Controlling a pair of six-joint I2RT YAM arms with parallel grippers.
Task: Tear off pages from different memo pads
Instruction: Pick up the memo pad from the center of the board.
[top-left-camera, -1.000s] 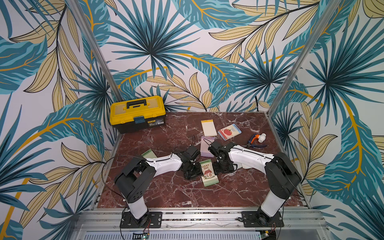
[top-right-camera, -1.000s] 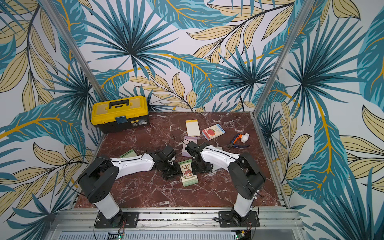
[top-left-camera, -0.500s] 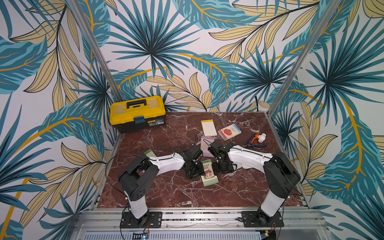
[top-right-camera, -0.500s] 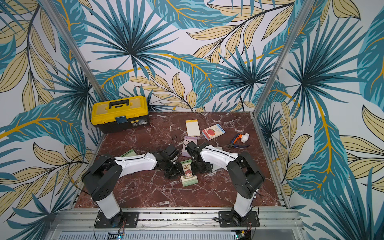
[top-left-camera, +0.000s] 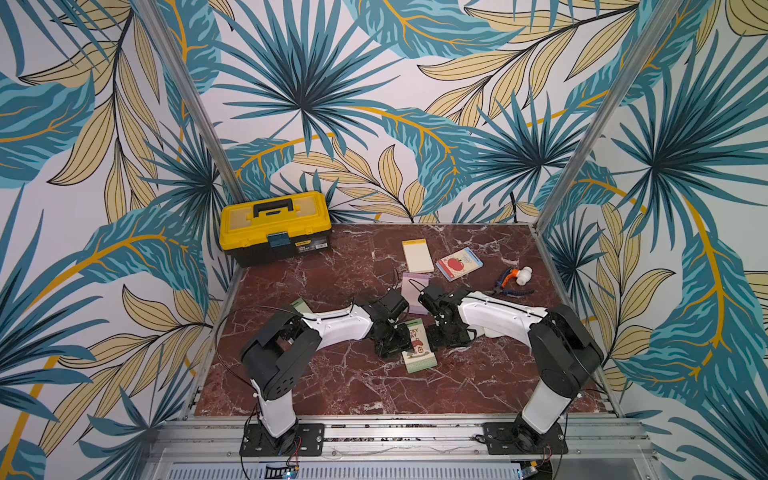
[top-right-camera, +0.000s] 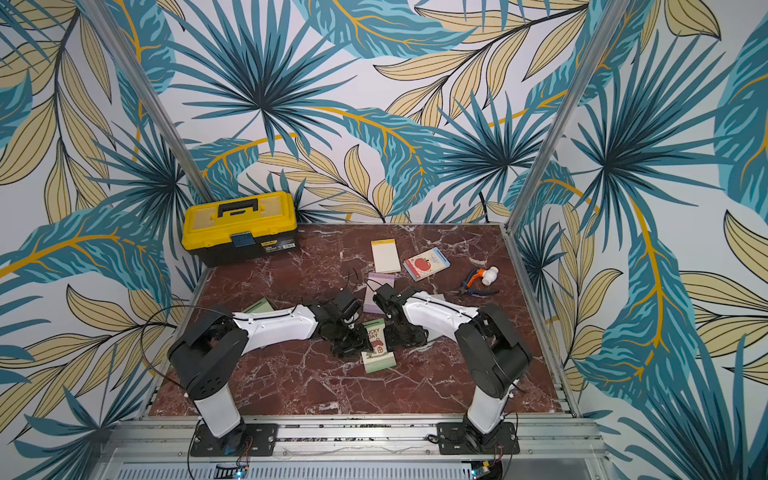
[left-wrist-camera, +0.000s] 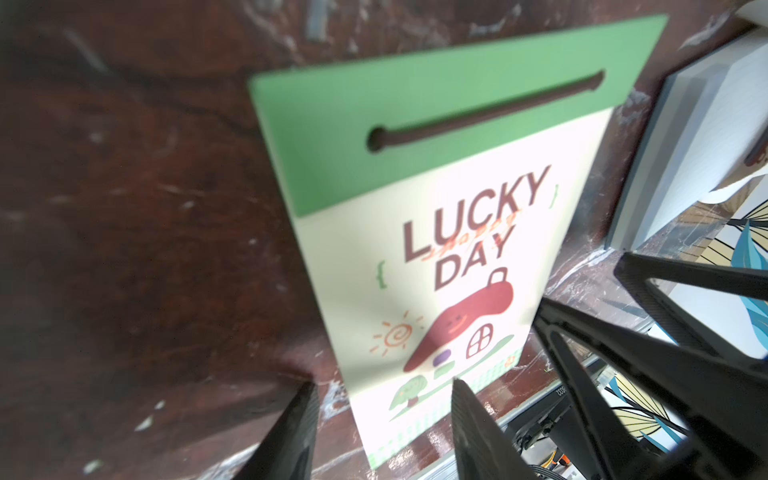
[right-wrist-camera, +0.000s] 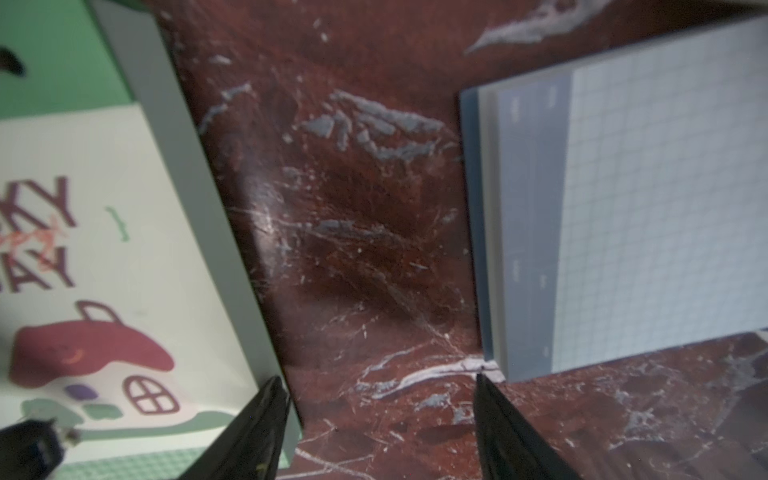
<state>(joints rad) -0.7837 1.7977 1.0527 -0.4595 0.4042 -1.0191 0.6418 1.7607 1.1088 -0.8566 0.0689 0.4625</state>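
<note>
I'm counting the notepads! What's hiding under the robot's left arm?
One corner of a green memo pad peeks out from under the left arm on the marble table. The arm covers the rest, so any cover picture is hidden.

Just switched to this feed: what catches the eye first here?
The yellow toolbox stands out at the back left corner of the red marble table. Mid-table, the green LUCKY DAY pad lies between the left gripper and right gripper, both with jaws open.
</note>
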